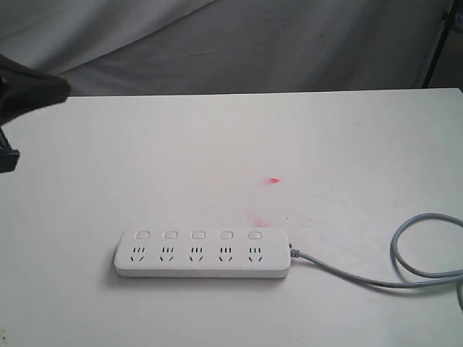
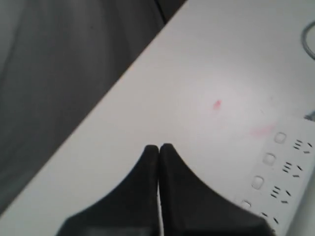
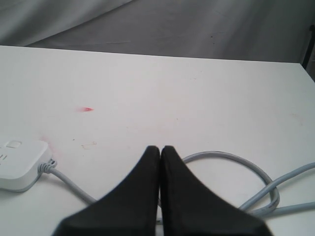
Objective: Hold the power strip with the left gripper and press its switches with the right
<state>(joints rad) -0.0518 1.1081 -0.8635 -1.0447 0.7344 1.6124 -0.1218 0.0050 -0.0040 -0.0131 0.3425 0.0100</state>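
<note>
The long white power strip (image 1: 202, 253) lies flat near the table's front, its row of square switches (image 1: 197, 235) along the far side above the sockets. Its grey cable (image 1: 405, 278) runs off to the right in a loop. My left gripper (image 2: 159, 147) is shut on nothing and hangs over bare table, well apart from the power strip (image 2: 290, 167); in the exterior view it is a dark shape (image 1: 43, 90) at the far left edge. My right gripper (image 3: 160, 148) is shut and empty above the looped cable (image 3: 231, 158), to the right of the strip's cable end (image 3: 22, 167). It is out of the exterior view.
The white table (image 1: 217, 144) has a small red mark (image 1: 273, 180) and a faint pink smear behind the strip. Grey cloth hangs behind the far edge, and a dark stand leg (image 1: 438, 43) shows at the back right.
</note>
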